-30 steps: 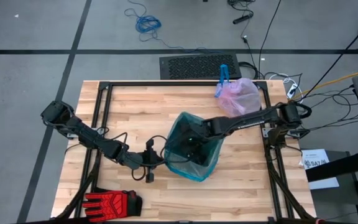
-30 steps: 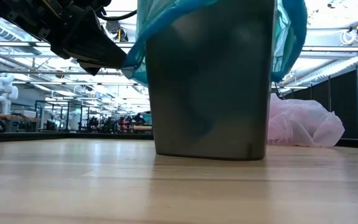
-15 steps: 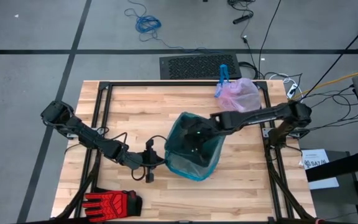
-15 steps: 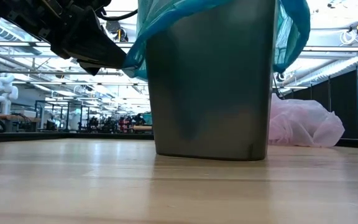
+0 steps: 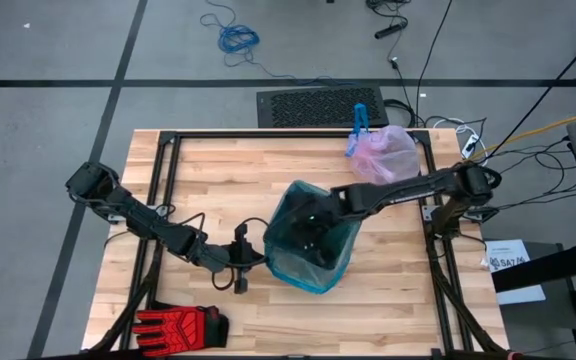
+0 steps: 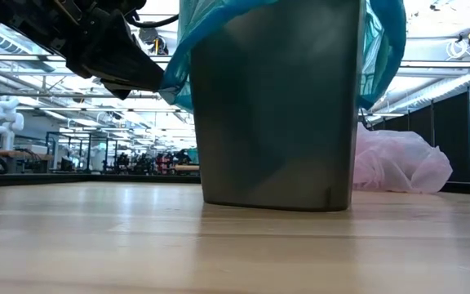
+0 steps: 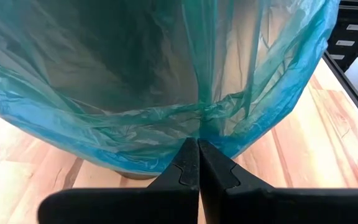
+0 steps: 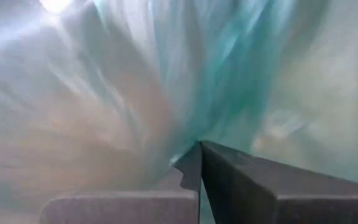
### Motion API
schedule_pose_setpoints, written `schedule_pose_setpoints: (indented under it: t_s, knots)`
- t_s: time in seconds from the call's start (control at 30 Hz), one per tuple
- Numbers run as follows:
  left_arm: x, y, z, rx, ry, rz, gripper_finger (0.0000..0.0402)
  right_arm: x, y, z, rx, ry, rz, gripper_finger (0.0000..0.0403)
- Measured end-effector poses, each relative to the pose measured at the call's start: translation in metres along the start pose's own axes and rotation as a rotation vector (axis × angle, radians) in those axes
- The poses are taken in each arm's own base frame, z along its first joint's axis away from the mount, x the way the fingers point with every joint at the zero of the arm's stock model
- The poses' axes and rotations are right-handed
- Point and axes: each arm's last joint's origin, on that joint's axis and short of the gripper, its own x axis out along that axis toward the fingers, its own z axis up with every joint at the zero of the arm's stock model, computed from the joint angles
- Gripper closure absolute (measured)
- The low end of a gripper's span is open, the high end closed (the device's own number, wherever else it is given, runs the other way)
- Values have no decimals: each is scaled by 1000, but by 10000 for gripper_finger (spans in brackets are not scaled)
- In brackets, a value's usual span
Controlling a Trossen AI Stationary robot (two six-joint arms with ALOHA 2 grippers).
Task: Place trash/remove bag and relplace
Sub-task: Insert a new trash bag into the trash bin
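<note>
A grey bin (image 6: 276,114) stands mid-table, lined with the translucent teal-green bag (image 5: 313,250), whose rim hangs over the bin's outside. My left gripper (image 5: 259,256) is at the bin's left side, shut on that overhang. My right gripper (image 5: 311,222) reaches down into the bin from the right, shut on the bag's inner film. The pale lilac-pink bag (image 5: 385,153) with a blue tie lies on the table near the far right edge. No paper wads show. My left gripper pinches the bag's overhanging rim (image 7: 199,127) between its two fingertips, coming level from the table's left; the film bunches into folds at the tips and hangs slack around the bin wall. My right gripper has gathered film (image 8: 185,140) at its shut fingertips inside the bin, pointing down; folds fan out from them.
A red-and-black glove (image 5: 180,326) lies at the near left corner. A black metal frame (image 5: 168,140) runs around the tabletop. A dark mat (image 5: 320,105) and cables lie on the floor beyond the far edge. Bare wood shows near and far of the bin.
My right arm has risen a little and shifted toward the far edge, then come back down into the bin. The bag's inner film has lifted and sunk again with it. My left gripper has kept its hold on the overhang.
</note>
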Motion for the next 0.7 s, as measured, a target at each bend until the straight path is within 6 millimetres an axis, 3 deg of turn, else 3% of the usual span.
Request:
schedule_pose_setpoints:
  t_s: [0.43, 0.7]
  knots:
    - [0, 0, 0, -10, 1, 0, 402, -66, 5, 24, -86, -226, -86, 403]
    - [0, 0, 0, -10, 0, 0, 402, -142, -5, 7, -74, -211, -279, 403]
